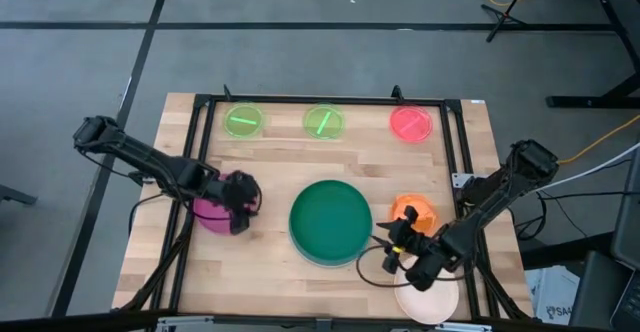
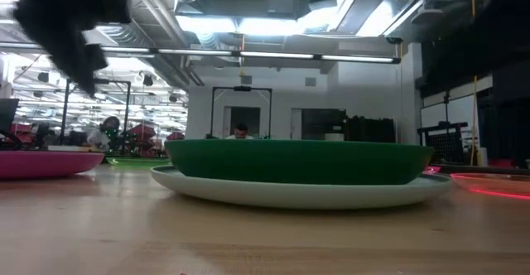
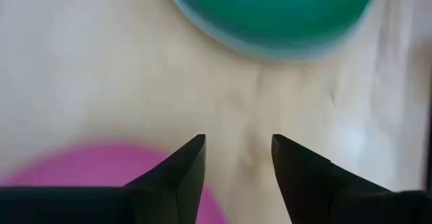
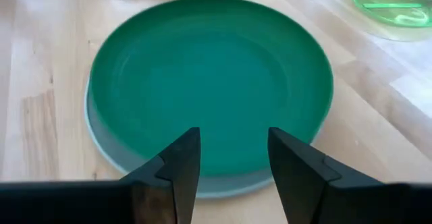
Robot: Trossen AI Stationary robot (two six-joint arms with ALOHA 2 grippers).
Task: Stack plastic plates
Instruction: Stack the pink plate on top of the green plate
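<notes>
The dark green plate (image 1: pixel 330 220) lies in the light blue plate (image 4: pixel 101 140) at the table's middle. The magenta plate (image 1: pixel 212 210) rests flat left of them, under my left gripper (image 1: pixel 243 204), which hovers open over its right edge (image 3: pixel 101 166). My right gripper (image 1: pixel 392 244) is open, just right of the green plate (image 4: pixel 212 82), pointing at it. The orange plate (image 1: pixel 415 212) lies behind that gripper; the peach-cream plate (image 1: pixel 430 300) sits at the near edge. Two lime-green plates (image 1: pixel 243 121) (image 1: pixel 323 122) and the red-pink plate (image 1: pixel 411 124) line the far side.
A black frame (image 1: pixel 330 100) borders the table's far side and runs down both sides. Bare wood lies between the magenta and green plates (image 3: pixel 236 102) and in front of the stack (image 2: pixel 248 242). A person shows in the room behind the table (image 2: pixel 240 131).
</notes>
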